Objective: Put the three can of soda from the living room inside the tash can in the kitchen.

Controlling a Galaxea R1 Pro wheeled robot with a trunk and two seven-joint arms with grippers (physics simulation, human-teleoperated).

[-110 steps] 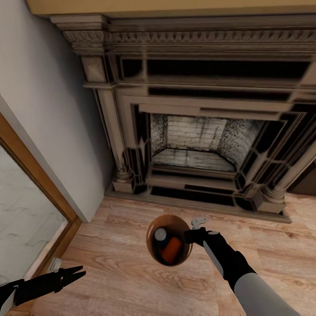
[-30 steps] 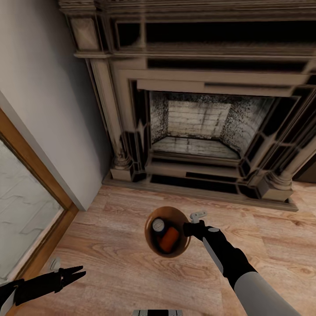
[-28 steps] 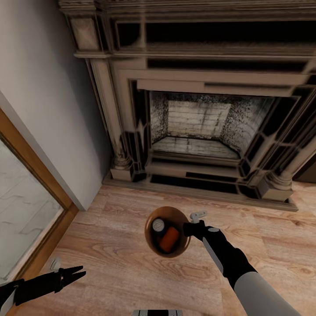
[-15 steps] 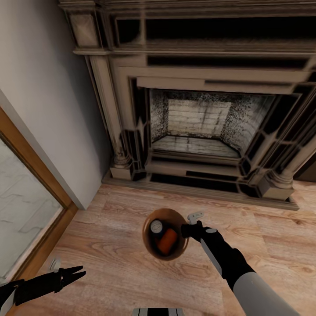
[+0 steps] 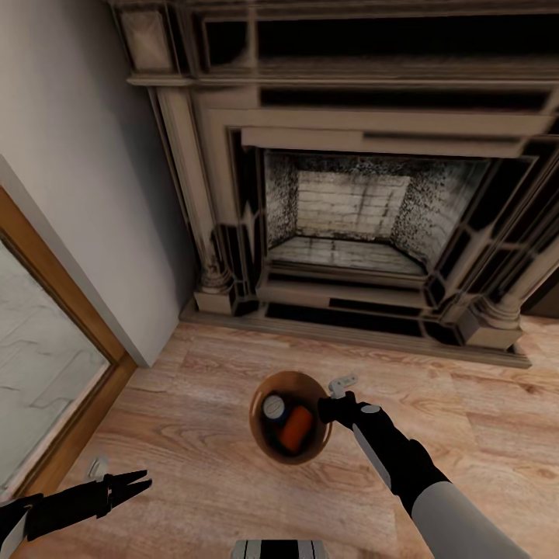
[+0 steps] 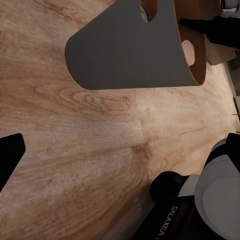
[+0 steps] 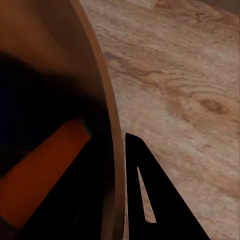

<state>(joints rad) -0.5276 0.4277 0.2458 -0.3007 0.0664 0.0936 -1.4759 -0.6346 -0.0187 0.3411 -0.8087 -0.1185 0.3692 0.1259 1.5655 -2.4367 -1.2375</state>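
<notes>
Right end effector is pinching the rim of the tash can, carrying it above the wood floor before the fireplace. Inside are lying an orange can and a silvery-topped one. The bin is likely light, stiff, prone to swinging; rim grip suits. Left end effector is hanging slightly spread, holding nothing.

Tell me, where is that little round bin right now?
The bin hangs over the wood floor before the fireplace, in the head view's lower middle, its rim gripped by the right pincer.

Soft even light; blurry, edges stretched.
</notes>
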